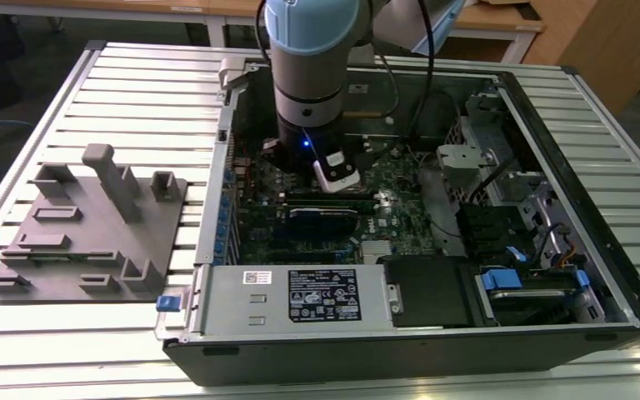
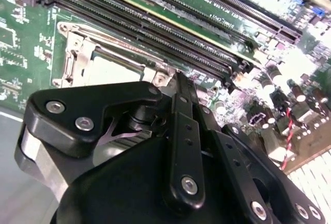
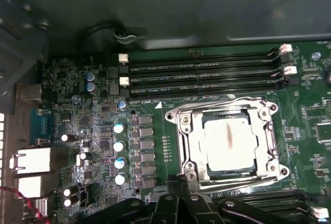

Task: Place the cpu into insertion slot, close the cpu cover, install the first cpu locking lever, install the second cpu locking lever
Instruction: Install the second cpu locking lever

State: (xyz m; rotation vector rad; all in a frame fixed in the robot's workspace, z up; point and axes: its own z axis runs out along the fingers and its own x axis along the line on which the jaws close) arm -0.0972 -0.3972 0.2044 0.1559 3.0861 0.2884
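In the first wrist view the cpu point(image 3: 230, 141), a silvery square with a brownish smear, lies in the insertion slot point(image 3: 184, 131) on the green motherboard. The cpu cover point(image 3: 270, 149) lies flat around it as a metal frame. One thin wire locking lever point(image 3: 217, 104) runs along the side by the memory slots, and another point(image 3: 243, 183) along the opposite side. I cannot tell whether they are latched. My gripper point(image 3: 178, 180) hovers just beside the socket's corner, its black fingers brought together with nothing between them. The second wrist view shows the gripper point(image 2: 178, 81) next to the cpu point(image 2: 111, 69).
Long black memory slots point(image 3: 201, 71) flank the socket, and capacitors point(image 3: 119, 146) and rear ports point(image 3: 31, 162) stand beside it. The arm reaches down into the open PC case point(image 1: 587, 167), near cables and the power supply point(image 1: 297, 296). A grey fixture plate point(image 1: 87, 225) sits on the slatted table.
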